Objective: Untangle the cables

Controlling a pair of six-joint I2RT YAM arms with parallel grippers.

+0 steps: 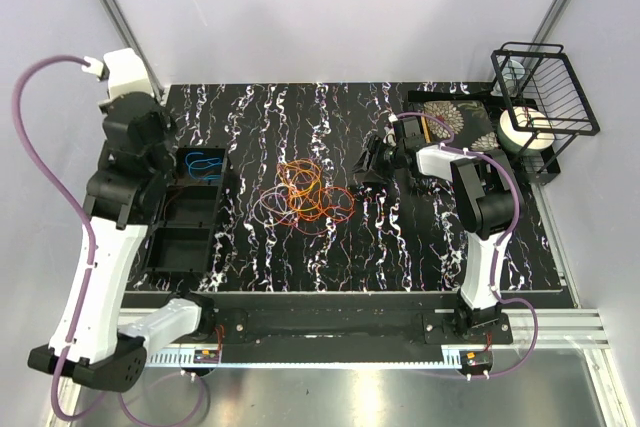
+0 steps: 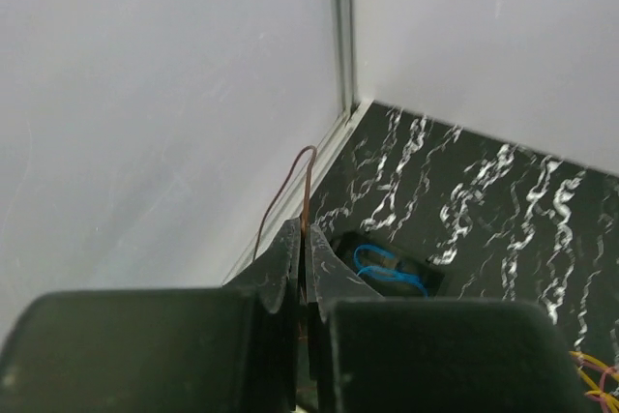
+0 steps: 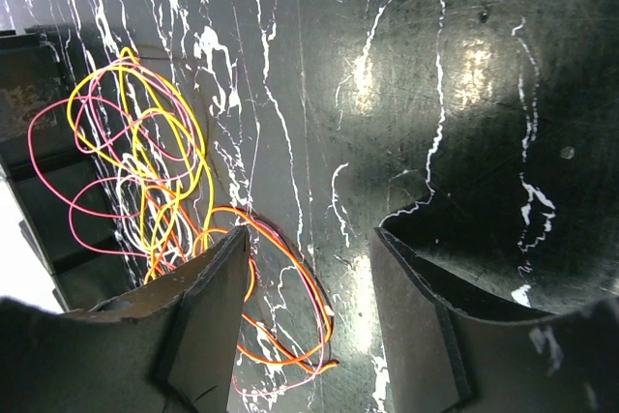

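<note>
While left hand pinches 1 thin reddish cable, right hand gapes wide just beside 1 tangle mid surface: orange, yellow, pink loops. Also 1 blue coil in the tray's far compartment.

Bright, even light is cast from overhead in the top view, and only faint, soft shadows are thrown. Two glare patches are mirrored in the glossy black, white-veined tabletop in the right wrist view. The left gripper and the thin reddish-brown cable pinched in it are rendered soft. The right gripper is seen dark and slightly blurred.
</note>
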